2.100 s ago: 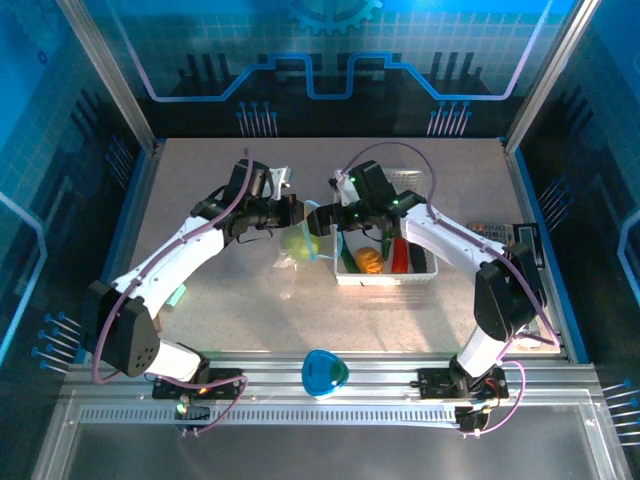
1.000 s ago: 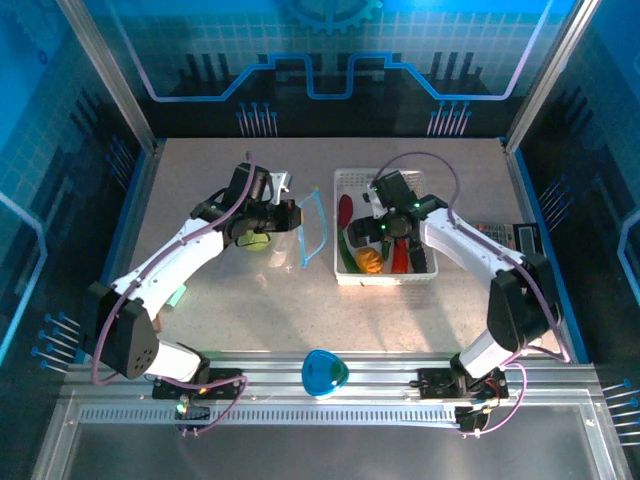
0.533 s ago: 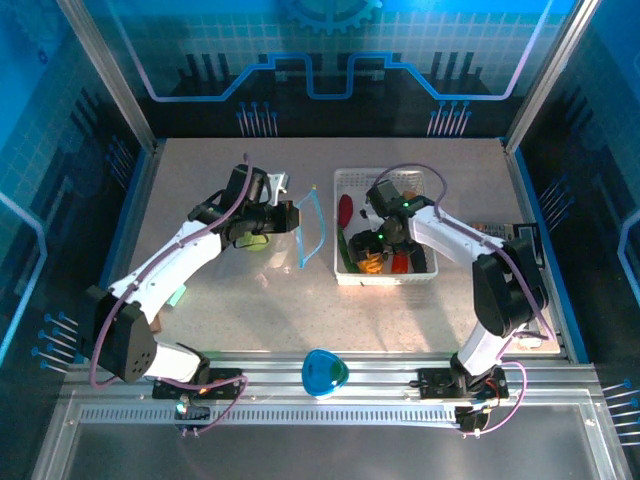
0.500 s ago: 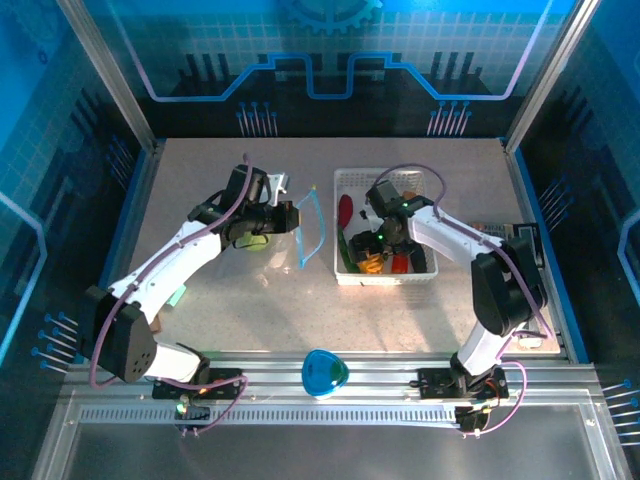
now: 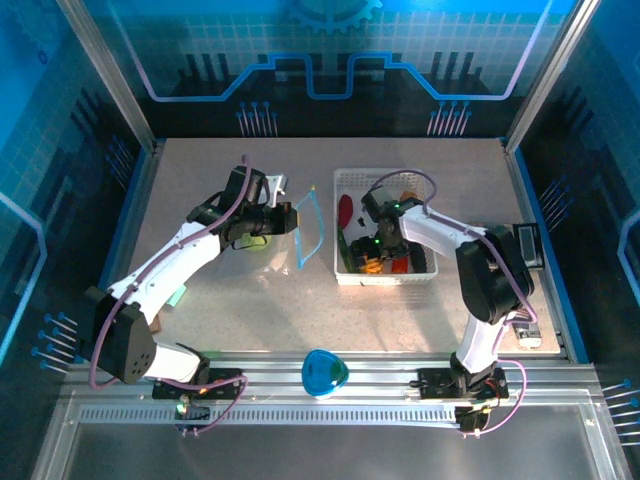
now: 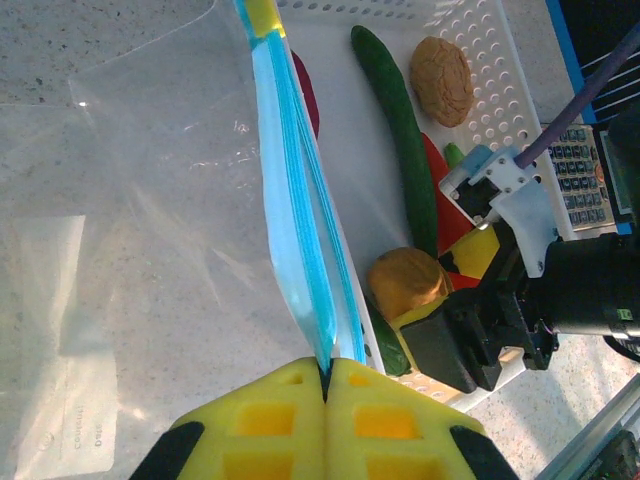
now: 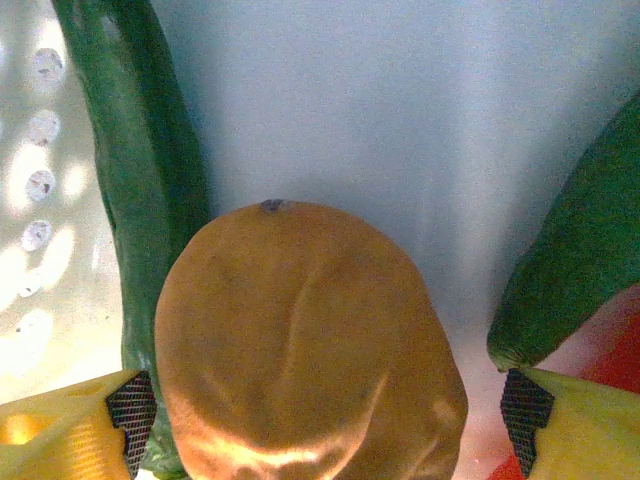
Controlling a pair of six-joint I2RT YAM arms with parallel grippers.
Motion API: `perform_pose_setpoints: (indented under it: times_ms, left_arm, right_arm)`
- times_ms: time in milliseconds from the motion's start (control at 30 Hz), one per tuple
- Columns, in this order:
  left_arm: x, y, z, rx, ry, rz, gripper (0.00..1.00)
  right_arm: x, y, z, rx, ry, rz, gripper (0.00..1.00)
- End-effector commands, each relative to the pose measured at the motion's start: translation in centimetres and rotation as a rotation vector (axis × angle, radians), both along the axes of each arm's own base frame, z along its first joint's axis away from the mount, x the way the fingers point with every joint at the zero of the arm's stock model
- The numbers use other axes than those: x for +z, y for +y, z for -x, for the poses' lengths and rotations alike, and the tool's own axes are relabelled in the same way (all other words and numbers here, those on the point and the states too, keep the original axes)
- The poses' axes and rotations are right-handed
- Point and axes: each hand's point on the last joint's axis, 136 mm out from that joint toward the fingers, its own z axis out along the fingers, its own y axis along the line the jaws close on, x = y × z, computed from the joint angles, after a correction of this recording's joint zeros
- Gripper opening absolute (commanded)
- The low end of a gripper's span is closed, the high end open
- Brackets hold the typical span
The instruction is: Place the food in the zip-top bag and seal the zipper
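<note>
The left claw (image 6: 325,385) pinches the blue zipper (image 6: 290,200) of the bag (image 6: 150,250). At its 3 o'clock, the right claw (image 7: 327,412) is spread around an orange piece (image 7: 300,330) in the basket (image 6: 470,40).

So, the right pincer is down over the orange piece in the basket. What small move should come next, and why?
Probably close the right pincer on the orange piece. Its fingers stand open on both sides of that piece, and the left pincer holds the bag by its blue strip, beside the basket.
</note>
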Motion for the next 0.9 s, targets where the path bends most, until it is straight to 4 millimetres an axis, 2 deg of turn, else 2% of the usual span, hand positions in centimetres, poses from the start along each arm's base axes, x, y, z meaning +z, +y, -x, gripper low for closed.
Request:
perform_pose_setpoints:
  times_ms: [0, 233, 400, 600, 867]
  left_arm:
    - [0.2, 0.5, 0.1, -0.004, -0.018, -0.003, 0.00]
    - [0.1, 0.6, 0.0, -0.002, -0.015, -0.003, 0.00]
    - [0.2, 0.5, 0.0, -0.003, -0.016, 0.003, 0.00]
    - [0.4, 0.4, -0.1, -0.007, -0.017, 0.008, 0.00]
    - [0.2, 0.3, -0.2, -0.011, -0.011, 0.009, 0.00]
  right_arm:
    - [-0.4, 0.1, -0.3, 0.008, 0.016, 0.004, 0.89]
    - [-0.5, -0.2, -0.8, -0.001, 0.006, 0.026, 0.74]
    - [0.5, -0.8, -1.4, -0.017, -0.036, 0.042, 0.64]
    - [2.9, -1.6, -2.5, -0.029, -0.122, 0.053, 0.52]
    - [7.1, -1.7, -4.1, -0.049, -0.243, -0.003, 0.51]
